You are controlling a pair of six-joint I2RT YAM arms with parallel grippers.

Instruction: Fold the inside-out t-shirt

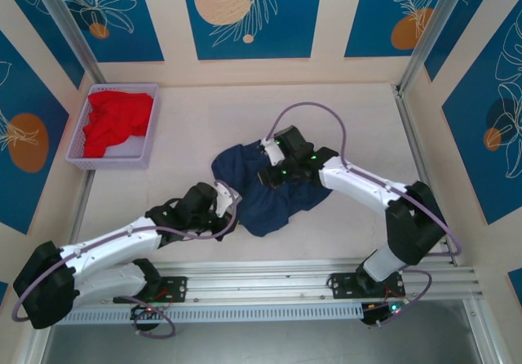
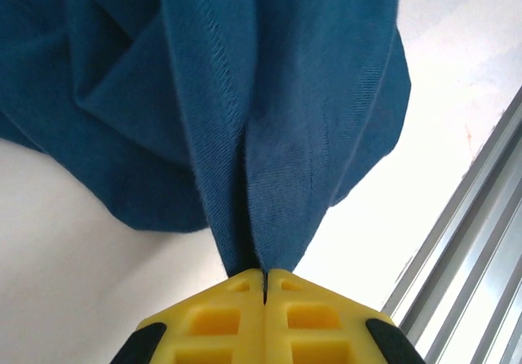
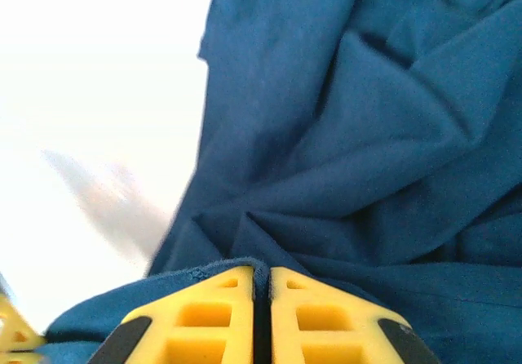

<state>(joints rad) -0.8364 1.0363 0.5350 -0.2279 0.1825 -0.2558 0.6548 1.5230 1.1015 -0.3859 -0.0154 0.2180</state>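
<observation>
The inside-out t-shirt [image 1: 259, 191] lies crumpled in a navy heap at the middle of the table. My left gripper [image 1: 231, 213] is at the heap's near left edge. In the left wrist view its yellow jaws [image 2: 264, 273] are shut on a pinched fold of the t-shirt [image 2: 269, 95], which hangs lifted off the table. My right gripper [image 1: 267, 172] is over the top of the heap. In the right wrist view it [image 3: 261, 270] is closing on a rolled edge of the t-shirt [image 3: 351, 135]. No print or label shows.
A lavender basket [image 1: 81, 135] holding a red garment [image 1: 118, 119] stands at the back left. An aluminium rail [image 1: 310, 278] runs along the near edge, also seen as the rail [image 2: 481, 233] right of the left gripper. Bare white table surrounds the heap.
</observation>
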